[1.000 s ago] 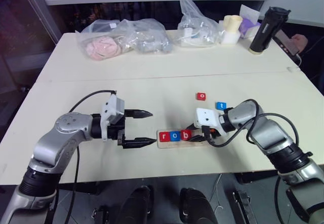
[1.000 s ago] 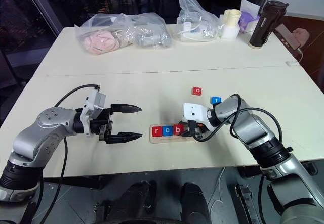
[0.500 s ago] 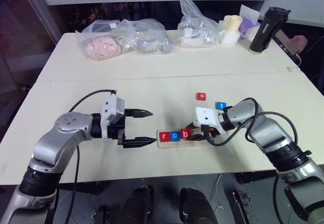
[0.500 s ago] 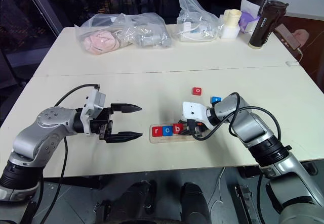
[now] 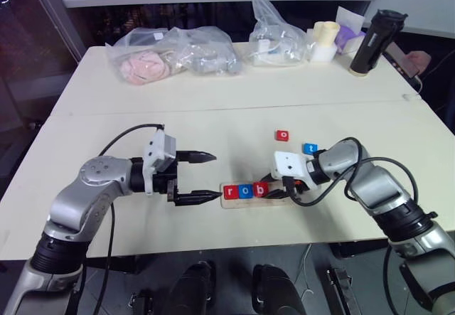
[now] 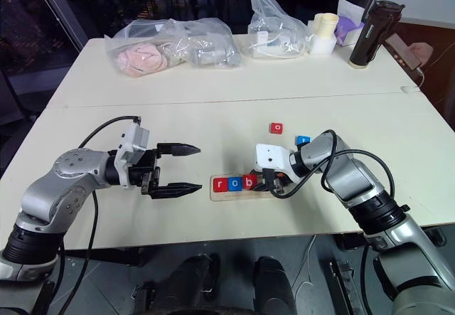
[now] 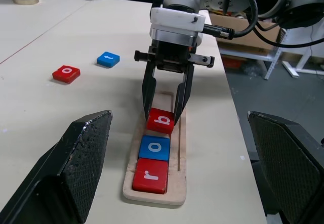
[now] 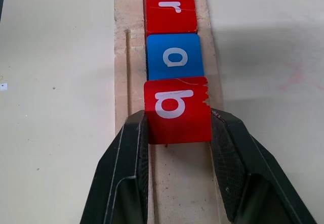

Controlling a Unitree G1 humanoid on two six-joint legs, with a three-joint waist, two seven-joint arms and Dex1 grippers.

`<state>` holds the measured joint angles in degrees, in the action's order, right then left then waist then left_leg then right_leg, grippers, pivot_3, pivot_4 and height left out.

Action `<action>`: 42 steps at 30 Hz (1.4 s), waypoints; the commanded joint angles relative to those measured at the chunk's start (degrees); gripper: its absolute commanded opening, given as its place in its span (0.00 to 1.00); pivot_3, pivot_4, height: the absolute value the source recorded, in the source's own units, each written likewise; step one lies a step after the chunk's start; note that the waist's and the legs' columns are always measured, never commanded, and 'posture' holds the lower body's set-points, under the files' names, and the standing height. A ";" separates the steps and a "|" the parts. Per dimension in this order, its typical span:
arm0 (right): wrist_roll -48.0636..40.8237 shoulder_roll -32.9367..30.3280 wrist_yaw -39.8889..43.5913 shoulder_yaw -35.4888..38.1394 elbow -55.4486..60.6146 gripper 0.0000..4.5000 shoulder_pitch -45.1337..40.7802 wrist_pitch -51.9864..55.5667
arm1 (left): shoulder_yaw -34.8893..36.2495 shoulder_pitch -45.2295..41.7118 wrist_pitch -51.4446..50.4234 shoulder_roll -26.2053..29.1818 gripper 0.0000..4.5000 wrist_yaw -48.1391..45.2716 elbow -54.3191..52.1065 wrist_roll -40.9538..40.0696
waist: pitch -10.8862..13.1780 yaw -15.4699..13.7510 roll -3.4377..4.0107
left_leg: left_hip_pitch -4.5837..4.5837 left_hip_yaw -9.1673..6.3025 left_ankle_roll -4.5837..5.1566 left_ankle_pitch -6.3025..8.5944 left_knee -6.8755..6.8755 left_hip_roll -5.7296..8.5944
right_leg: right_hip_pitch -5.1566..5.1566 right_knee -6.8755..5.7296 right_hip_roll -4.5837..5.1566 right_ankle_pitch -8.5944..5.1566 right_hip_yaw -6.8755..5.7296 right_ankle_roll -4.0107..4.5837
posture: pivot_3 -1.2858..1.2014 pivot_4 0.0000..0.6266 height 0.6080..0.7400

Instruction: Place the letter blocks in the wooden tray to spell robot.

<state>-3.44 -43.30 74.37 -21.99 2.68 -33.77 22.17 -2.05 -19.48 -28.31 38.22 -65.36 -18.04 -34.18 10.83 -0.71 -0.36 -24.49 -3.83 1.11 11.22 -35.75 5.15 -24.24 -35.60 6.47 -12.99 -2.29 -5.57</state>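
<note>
Pale table [image 5: 213, 109], dark surroundings

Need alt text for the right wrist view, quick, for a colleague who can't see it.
The right hand is shut on the red b block in the wooden tray, next to the blue o block and red r block.

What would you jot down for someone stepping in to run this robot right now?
Right gripper: shut on the red b block, holding it in the wooden tray.
Left gripper: open, holding nothing, beside the tray's r end.
Done: red r block and blue o block sit in the tray; b is third.
Left: release b, then add the red o block and blue t block, both on the table.
</note>
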 commanded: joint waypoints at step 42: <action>3.23 2.73 -9.64 5.39 -0.26 0.99 0.38 -3.28 | -0.70 -2.11 1.08 -0.73 1.00 0.65 0.90 0.53 | 0.00 -0.01 0.00 | 0.00 0.03 0.00 0.00 -0.28 0.00 | -0.07 -0.40 0.00 -0.08 0.05 0.14 | 0.52 0.24 0.98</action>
<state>0.77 -40.50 64.73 -17.64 0.08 -33.27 18.58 -3.19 -20.72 -28.19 37.61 -64.73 -16.35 -33.65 10.83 -0.72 -0.36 -24.49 -3.80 1.11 11.22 -36.03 5.15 -24.31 -35.99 6.47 -13.07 -2.25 -5.44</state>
